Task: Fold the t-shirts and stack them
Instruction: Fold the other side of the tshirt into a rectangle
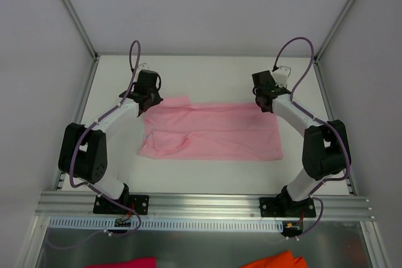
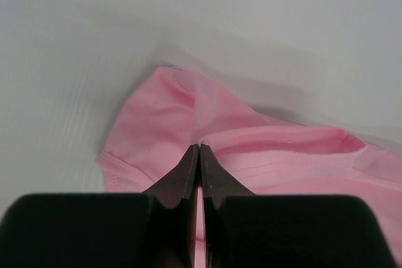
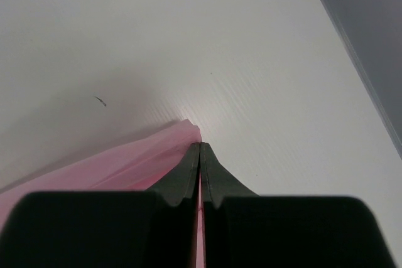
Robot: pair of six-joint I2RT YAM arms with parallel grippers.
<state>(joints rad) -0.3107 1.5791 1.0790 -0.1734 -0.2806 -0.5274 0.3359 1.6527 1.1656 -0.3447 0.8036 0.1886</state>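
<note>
A light pink t-shirt [image 1: 213,133] lies spread across the middle of the white table, folded into a wide band. My left gripper [image 1: 149,100] is shut on its far left corner, by the sleeve and collar; up close the black fingertips pinch pink cloth [image 2: 251,149] at the left gripper [image 2: 199,147]. My right gripper [image 1: 264,103] is shut on the far right corner, where the right gripper [image 3: 200,145] clamps a thin pink edge [image 3: 125,167] that runs off to the left.
White walls with metal corner posts enclose the table [image 1: 207,73] on three sides. An aluminium rail [image 1: 207,205] carries both arm bases at the near edge. Below it lie a magenta cloth scrap [image 1: 125,263] and an orange cloth scrap [image 1: 276,260].
</note>
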